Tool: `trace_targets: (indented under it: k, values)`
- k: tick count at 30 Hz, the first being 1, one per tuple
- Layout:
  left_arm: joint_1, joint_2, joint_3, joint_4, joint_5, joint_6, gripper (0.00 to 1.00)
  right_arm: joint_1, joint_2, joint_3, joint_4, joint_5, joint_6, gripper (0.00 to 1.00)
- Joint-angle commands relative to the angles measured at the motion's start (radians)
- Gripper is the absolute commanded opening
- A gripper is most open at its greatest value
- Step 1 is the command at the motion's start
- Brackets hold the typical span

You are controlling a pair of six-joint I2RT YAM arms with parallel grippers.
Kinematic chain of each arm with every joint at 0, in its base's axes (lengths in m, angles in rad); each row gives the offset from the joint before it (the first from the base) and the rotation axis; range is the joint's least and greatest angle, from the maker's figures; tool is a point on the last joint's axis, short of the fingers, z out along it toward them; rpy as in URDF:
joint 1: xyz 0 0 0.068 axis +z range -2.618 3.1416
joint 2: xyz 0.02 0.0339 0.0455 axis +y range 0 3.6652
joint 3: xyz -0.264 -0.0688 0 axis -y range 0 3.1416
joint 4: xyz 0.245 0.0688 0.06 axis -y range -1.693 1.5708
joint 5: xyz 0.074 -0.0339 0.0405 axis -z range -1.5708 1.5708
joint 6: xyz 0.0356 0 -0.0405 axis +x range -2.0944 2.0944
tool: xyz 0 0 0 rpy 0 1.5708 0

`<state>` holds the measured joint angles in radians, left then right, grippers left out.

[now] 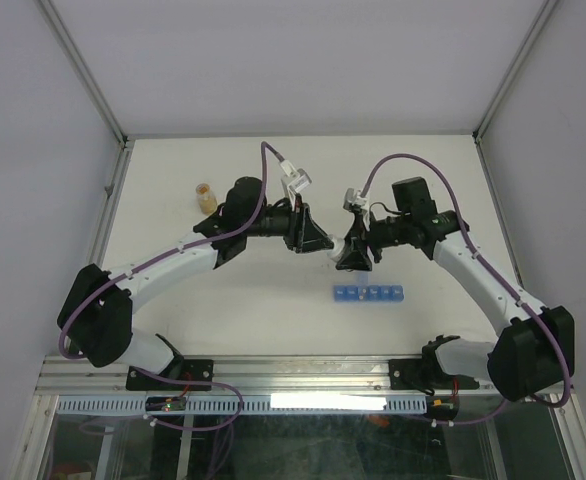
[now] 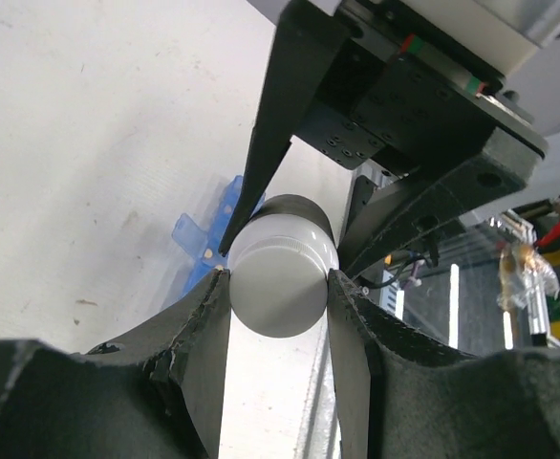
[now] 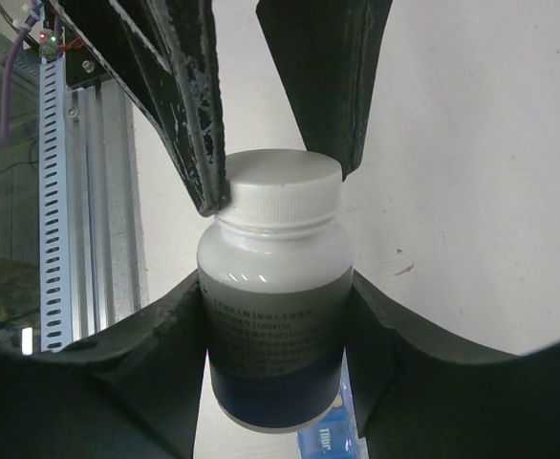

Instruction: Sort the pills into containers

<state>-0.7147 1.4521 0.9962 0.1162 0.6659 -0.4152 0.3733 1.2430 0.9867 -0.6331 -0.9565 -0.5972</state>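
Here — white tabletop (image 1: 273,325), blue pill organizer (image 1: 370,293); pale walls (image 1: 273,60).

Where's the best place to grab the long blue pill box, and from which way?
Probably around its middle, across the narrow width, coming straight down from above. The blue pill box lies flat on the table as a long thin strip, so its two long sides are what an end effector can close on, and the middle keeps it level.
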Motion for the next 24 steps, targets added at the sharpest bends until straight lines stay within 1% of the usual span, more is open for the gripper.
trace_targets:
  k: [1, 4, 10, 12, 13, 16, 19, 21, 24]
  values:
    - [-0.072, 0.015, -0.015, -0.006, 0.179, 0.161, 0.28, -0.014, -0.044, 0.029, 0.173, -0.098, -0.004, 0.0]
    - [-0.086, 0.021, -0.016, -0.001, 0.197, 0.261, 0.28, -0.014, -0.048, 0.022, 0.167, -0.123, -0.024, 0.0]
    - [-0.088, -0.016, -0.071, 0.004, 0.291, 0.539, 0.3, -0.014, -0.058, 0.019, 0.151, -0.148, -0.056, 0.0]
    - [-0.088, -0.061, -0.09, 0.021, 0.314, 0.612, 0.33, -0.014, -0.058, 0.018, 0.145, -0.157, -0.067, 0.0]
    - [-0.088, -0.067, -0.091, 0.033, 0.315, 0.633, 0.37, -0.014, -0.057, 0.019, 0.141, -0.162, -0.072, 0.0]
    - [-0.088, -0.065, -0.071, 0.06, 0.297, 0.631, 0.51, -0.014, -0.059, 0.02, 0.13, -0.173, -0.086, 0.0]
    - [-0.088, -0.056, -0.041, 0.065, 0.261, 0.608, 0.59, -0.014, -0.06, 0.019, 0.122, -0.178, -0.097, 0.0]
    - [-0.088, -0.056, -0.03, 0.074, 0.248, 0.589, 0.63, -0.014, -0.061, 0.02, 0.121, -0.175, -0.099, 0.0]
    - [-0.087, -0.073, -0.03, 0.101, 0.208, 0.55, 0.72, -0.014, -0.06, 0.021, 0.118, -0.178, -0.103, 0.0]
